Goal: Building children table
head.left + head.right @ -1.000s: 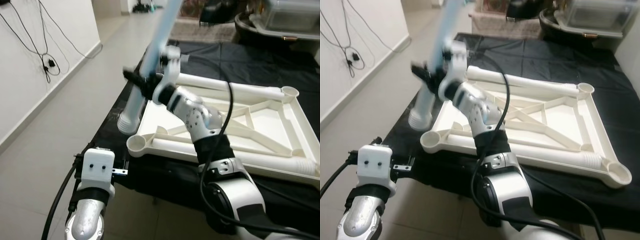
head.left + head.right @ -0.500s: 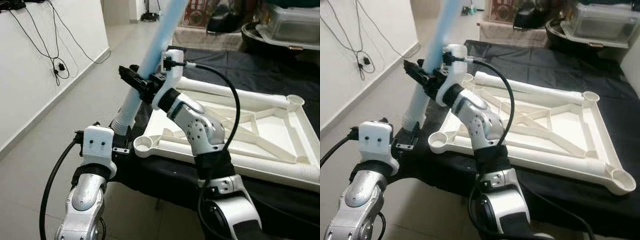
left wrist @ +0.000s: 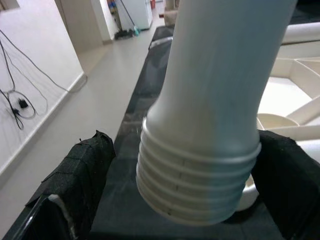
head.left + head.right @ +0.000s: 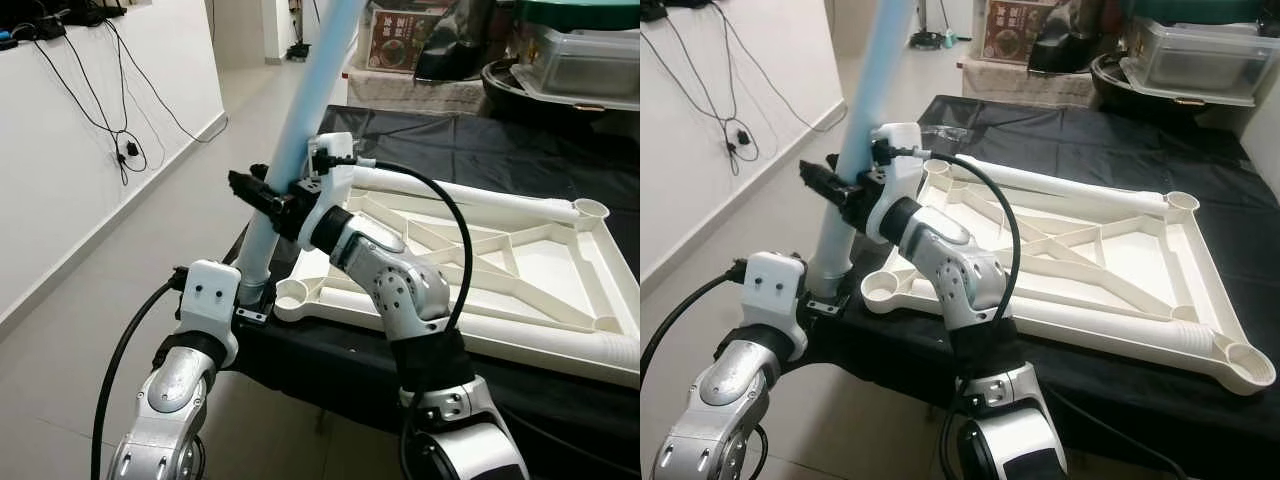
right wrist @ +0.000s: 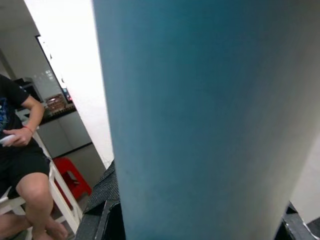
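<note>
The right gripper (image 4: 262, 196) is clamped around a long pale-blue plastic table leg (image 4: 300, 130), held nearly upright beside the black-covered counter (image 4: 520, 150). The left gripper (image 3: 180, 200) brackets its threaded lower end, fingers apart. The upturned white plastic tabletop (image 4: 520, 270) lies on the counter.

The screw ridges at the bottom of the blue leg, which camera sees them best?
The left wrist view. The threaded end of the blue table leg is close up there, between the left gripper fingers. The eye views show most of the leg, its end behind the left wrist. The right wrist view shows just plain blue shaft.
</note>
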Available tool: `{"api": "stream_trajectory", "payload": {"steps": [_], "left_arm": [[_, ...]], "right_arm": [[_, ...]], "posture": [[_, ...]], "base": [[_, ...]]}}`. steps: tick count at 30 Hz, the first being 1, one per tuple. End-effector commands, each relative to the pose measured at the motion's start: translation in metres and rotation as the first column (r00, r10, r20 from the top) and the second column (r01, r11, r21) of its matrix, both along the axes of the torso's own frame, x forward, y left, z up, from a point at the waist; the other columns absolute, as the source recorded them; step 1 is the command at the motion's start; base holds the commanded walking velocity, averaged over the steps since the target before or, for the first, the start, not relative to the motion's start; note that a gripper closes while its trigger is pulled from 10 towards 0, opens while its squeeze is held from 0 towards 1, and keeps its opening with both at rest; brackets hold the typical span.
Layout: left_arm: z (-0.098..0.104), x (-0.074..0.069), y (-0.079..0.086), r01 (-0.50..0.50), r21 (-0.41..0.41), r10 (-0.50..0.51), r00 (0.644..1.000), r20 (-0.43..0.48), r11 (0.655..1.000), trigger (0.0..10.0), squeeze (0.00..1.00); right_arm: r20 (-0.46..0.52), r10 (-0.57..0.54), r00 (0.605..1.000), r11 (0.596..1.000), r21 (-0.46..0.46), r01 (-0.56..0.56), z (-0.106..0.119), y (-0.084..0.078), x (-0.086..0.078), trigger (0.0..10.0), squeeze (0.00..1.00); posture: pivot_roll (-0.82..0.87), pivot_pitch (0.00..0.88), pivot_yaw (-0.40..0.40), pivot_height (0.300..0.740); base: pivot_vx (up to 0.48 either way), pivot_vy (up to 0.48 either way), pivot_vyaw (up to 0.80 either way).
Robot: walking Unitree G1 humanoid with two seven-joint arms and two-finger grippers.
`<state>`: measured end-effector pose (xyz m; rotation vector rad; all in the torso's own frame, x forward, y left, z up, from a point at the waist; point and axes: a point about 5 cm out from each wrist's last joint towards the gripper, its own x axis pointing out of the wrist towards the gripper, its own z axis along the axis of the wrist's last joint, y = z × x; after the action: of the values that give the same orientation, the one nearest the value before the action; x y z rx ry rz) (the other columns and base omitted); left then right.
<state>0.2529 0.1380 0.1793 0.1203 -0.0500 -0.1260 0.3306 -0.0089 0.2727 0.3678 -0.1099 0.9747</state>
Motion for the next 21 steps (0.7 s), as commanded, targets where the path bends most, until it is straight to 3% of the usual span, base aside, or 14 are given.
{"api": "stream_trajectory", "payload": {"steps": [1, 13, 21], "left_arm": [[-0.008, -0.001, 0.001, 0.01, -0.003, -0.01, 0.999, -0.044, 1.0, 10.0, 0.0], [-0.011, -0.001, -0.003, 0.047, -0.011, -0.048, 0.998, -0.041, 0.999, 10.0, 0.0], [-0.011, -0.002, -0.017, 0.081, -0.033, -0.082, 0.996, -0.042, 0.996, 10.0, 0.0]], "right_arm": [[-0.036, 0.05, 0.998, 0.997, 0.055, -0.048, -0.006, 0.011, -0.009, 10.0, 0.0], [-0.055, 0.093, 0.994, 0.995, 0.038, -0.091, -0.013, 0.016, -0.021, 10.0, 0.0], [-0.059, 0.111, 0.992, 0.994, 0.009, -0.11, -0.021, 0.019, -0.027, 10.0, 0.0]], "posture": [[0.12, 0.01, 0.002, 0.74], [0.12, 0.011, 0.006, 0.74], [0.11, 0.016, 0.001, 0.74]], "base": [[0.0, 0.0, 0.0], [0.0, 0.0, 0.0], [0.0, 0.0, 0.0]]}}
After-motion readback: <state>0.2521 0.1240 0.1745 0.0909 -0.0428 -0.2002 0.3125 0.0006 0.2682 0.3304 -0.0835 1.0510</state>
